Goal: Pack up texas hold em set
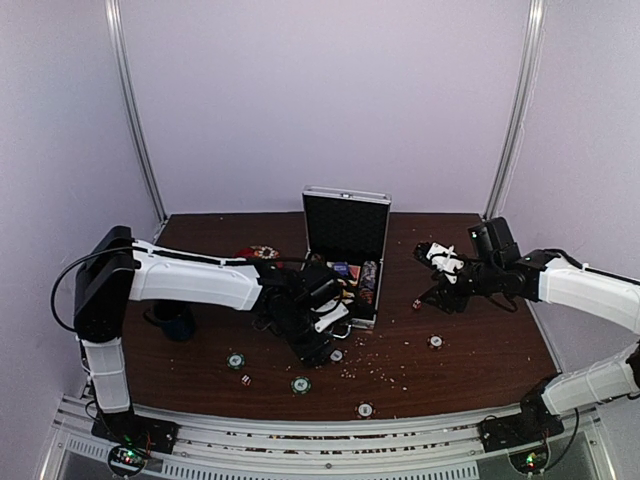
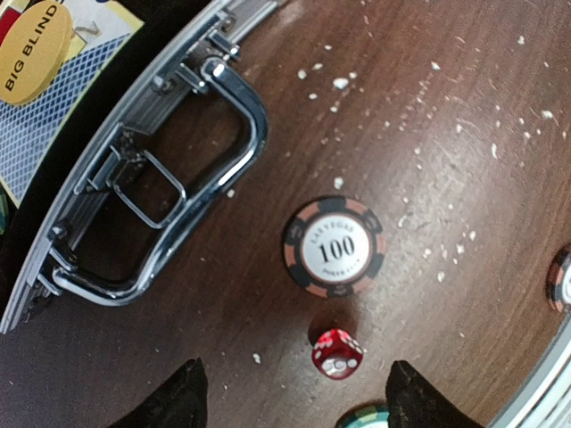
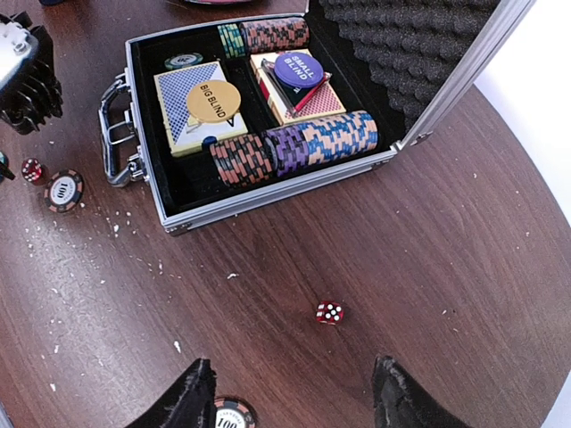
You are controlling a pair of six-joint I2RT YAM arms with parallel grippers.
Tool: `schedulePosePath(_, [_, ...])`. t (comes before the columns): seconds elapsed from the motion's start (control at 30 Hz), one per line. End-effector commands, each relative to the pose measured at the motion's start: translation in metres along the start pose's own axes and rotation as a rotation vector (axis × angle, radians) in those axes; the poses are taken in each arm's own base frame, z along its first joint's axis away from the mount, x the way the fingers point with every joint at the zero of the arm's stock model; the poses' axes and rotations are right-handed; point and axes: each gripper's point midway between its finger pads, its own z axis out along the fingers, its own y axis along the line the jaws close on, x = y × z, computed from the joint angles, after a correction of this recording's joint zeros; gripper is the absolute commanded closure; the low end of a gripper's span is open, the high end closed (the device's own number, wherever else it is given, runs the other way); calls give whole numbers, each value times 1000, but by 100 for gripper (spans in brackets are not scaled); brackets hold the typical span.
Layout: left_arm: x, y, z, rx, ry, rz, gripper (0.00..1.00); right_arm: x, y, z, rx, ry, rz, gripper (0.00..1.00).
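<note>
An open silver case (image 1: pixel 346 225) stands at the centre of a dark wooden table (image 1: pixel 480 350), its lid upright.

The right wrist view shows what is inside:
- Two card decks. One is blue-backed (image 3: pixel 178 94) with a yellow disc (image 3: pixel 214 101) on top. The other is pink (image 3: pixel 332 102) under a blue disc (image 3: pixel 298 69).
- Two chip rows standing on edge, one at the upper side (image 3: pixel 268 36) and one at the lower side (image 3: pixel 294 147).
- One green chip (image 3: pixel 183 61) lying flat in the upper left corner.

In the overhead view, five loose chips lie on the table below the case. One of them is a 100 chip (image 2: pixel 335 247).

Three red dice lie loose:
- one just below the 100 chip (image 2: pixel 337 352)
- one right of the case (image 3: pixel 329 312)
- one at lower left in the overhead view (image 1: pixel 245 380)

One red plate (image 1: pixel 258 252) sits left of the case.

The left gripper (image 2: pixel 294 379) is spread wide and holds nothing. The nearest die lies between its fingertips, and the case handle (image 2: pixel 178 205) is at upper left in its view. The right gripper (image 3: pixel 290 388) is right of the case, its fingers apart and empty. One chip (image 3: pixel 234 415) lies at the bottom edge of its view.
</note>
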Motion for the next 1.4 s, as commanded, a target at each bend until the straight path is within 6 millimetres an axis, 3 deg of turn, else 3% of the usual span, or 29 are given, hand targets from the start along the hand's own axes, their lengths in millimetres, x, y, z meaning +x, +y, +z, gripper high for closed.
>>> schedulePosePath(0.0, [-18, 7, 5, -42, -33, -79, 29, 3, -7, 2, 34, 9, -5, 40])
schedulePosePath(0.3, [-6, 2, 16, -16, 10, -93, 30, 7, -6, 5, 30, 26, -11, 40])
schedulePosePath(0.87, [11, 7, 16, -26, 54, -132, 36, 12, -6, 9, 22, 47, -10, 40])
schedulePosePath(1.03, [10, 9, 17, -33, 52, -135, 41, 13, -5, 9, 21, 49, -10, 40])
schedulePosePath(1.37, [4, -2, 16, 28, 36, -83, 62, 14, -5, 11, 18, 56, -13, 40])
